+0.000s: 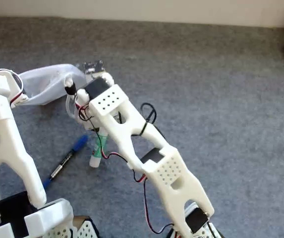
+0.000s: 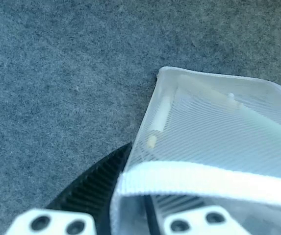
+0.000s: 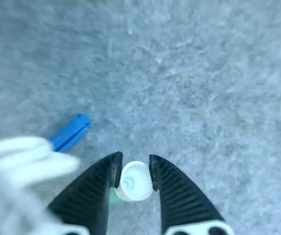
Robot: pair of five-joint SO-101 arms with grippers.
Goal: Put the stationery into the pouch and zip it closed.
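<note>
A translucent mesh pouch lies at the back left with its mouth toward the right arm. My left gripper is shut on its end. In the left wrist view the black fingers pinch the pouch at its white zipper band, and pale items show through the mesh. My right gripper points down and is shut on the white cap of a white-and-green tube. From above, the tube hangs below the right gripper, right of the pouch mouth. A blue pen lies on the carpet.
Grey carpet covers the whole surface. The blue pen's cap lies just beside the right gripper. Red and black wires run along the right arm. Open carpet stretches to the right and far side.
</note>
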